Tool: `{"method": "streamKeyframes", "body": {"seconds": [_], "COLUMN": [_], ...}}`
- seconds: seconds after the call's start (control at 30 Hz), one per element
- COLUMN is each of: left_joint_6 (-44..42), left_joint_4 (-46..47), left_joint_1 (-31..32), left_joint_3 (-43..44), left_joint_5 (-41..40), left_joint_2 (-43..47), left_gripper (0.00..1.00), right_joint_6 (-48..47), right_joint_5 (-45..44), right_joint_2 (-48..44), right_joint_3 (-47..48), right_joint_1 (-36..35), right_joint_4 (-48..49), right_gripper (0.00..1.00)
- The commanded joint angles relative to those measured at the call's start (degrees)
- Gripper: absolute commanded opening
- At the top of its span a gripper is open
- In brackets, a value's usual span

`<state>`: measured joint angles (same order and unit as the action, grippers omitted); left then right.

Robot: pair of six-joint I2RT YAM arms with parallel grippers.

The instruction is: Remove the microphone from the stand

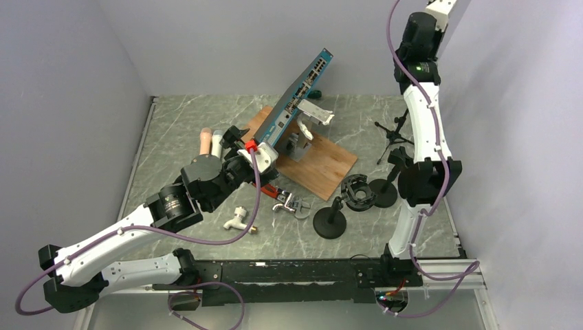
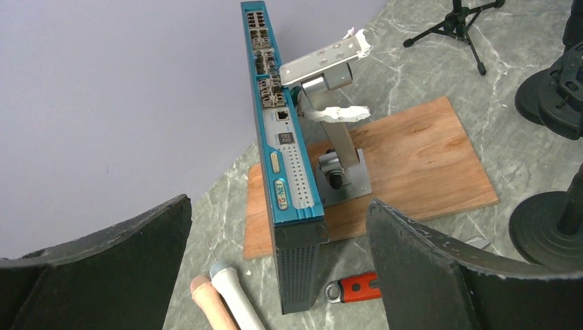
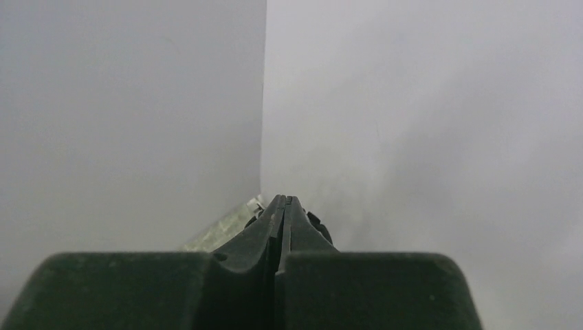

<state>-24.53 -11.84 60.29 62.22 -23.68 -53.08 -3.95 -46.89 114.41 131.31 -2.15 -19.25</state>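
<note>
From above, the left gripper sits left of centre, spread wide with nothing between its fingers. It is high above what looks like a white handheld microphone, which lies flat on the table next to a beige stick. At right, the tripod stand and the round-base stand carry no microphone that I can make out. Still, the removal does not look done, with the right gripper empty and on the move. In the left wrist view the fingers gape at either bottom corner, empty. The white handheld microphone lies at bottom centre, free of any stand, in front of a blue network switch propped over a wooden board. In the right wrist view the right gripper is pinched together on nothing and faces a corner of pale grey walls. The tabletop is grey-green marble, boxed in by those plain walls.
</note>
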Motion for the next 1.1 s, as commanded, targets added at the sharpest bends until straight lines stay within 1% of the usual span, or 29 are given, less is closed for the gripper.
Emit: {"method": "streamKeyframes", "body": {"seconds": [0.0, 0.07, 0.1, 0.13, 0.2, 0.23, 0.27, 0.37, 0.43, 0.53, 0.67, 0.73, 0.8, 0.87, 1.0, 1.07], "left_joint_6": [0.6, 0.7, 0.8, 0.9, 1.1, 1.2, 1.1, 1.4, 1.5, 1.8, 1.9, 2.1, 2.1, 2.2, 2.0, 2.0], "left_joint_4": [0.9, 0.7, 0.7, 0.5, 0.4, 0.6, 0.5, 0.2, 0.5, 0.6, 0.6, 0.6, 0.5, 0.6, 0.7, 0.7], "left_joint_1": [-0.2, -0.2, -0.1, -0.1, -0.1, -0.1, -0.1, 0.0, -0.1, -0.1, -0.1, -0.1, -0.1, -0.1, -0.1, -0.2], "left_joint_3": [1.4, 1.6, 1.6, 1.7, 1.8, 1.7, 1.7, 1.9, 1.8, 1.8, 1.8, 1.7, 1.7, 1.6, 1.6, 1.7], "left_joint_5": [0.8, 0.7, 0.7, 0.7, 0.9, 1.0, 1.0, 1.3, 1.6, 1.9, 2.4, 2.4, 2.4, 2.5, 2.2, 2.1], "left_joint_2": [0.1, -0.2, -0.2, -0.2, 0.0, 0.2, 0.3, 0.9, 1.6, 2.2, 2.7, 2.7, 2.8, 3.0, 3.1, 3.0], "left_gripper": [0.99, 0.99, 0.99, 0.99, 0.99, 0.99, 0.99, 0.99, 0.99, 0.99, 0.99, 0.99, 1.00, 0.99, 0.99, 1.00], "right_joint_6": [-0.3, 2.8, 4.6, 6.9, 10.0, 10.7, 11.4, 13.9, 15.7, 17.6, 20.5, 21.4, 21.9, 22.0, 20.4, 20.2], "right_joint_5": [3.8, 7.8, 10.6, 12.9, 15.2, 16.1, 16.6, 19.6, 20.8, 22.2, 22.8, 22.5, 21.5, 20.0, 14.1, 13.3], "right_joint_2": [-3.8, -5.1, -6.2, -7.5, -9.9, -10.5, -10.7, -10.0, -8.5, -5.9, -4.6, -4.6, -4.2, -3.4, -2.1, -1.3], "right_joint_3": [1.9, 1.5, 0.1, -1.9, -5.6, -6.6, -7.0, -5.8, -3.3, 0.0, -0.6, -2.6, -3.4, -3.2, -2.6, -1.9], "right_joint_1": [0.9, 1.7, 2.5, 3.9, 5.7, 6.1, 6.5, 7.7, 8.5, 9.0, 9.0, 9.0, 9.0, 9.0, 8.1, 7.8], "right_joint_4": [0.2, -4.1, -5.0, -5.4, -6.6, -7.4, -8.2, -12.6, -16.2, -20.7, -21.5, -20.3, -19.2, -18.7, -17.1, -17.0], "right_gripper": [0.00, 0.00, 0.05, 0.23, 0.55, 0.63, 0.68, 0.79, 0.82, 0.91, 0.92, 0.88, 0.79, 0.74, 0.72, 0.72]}}
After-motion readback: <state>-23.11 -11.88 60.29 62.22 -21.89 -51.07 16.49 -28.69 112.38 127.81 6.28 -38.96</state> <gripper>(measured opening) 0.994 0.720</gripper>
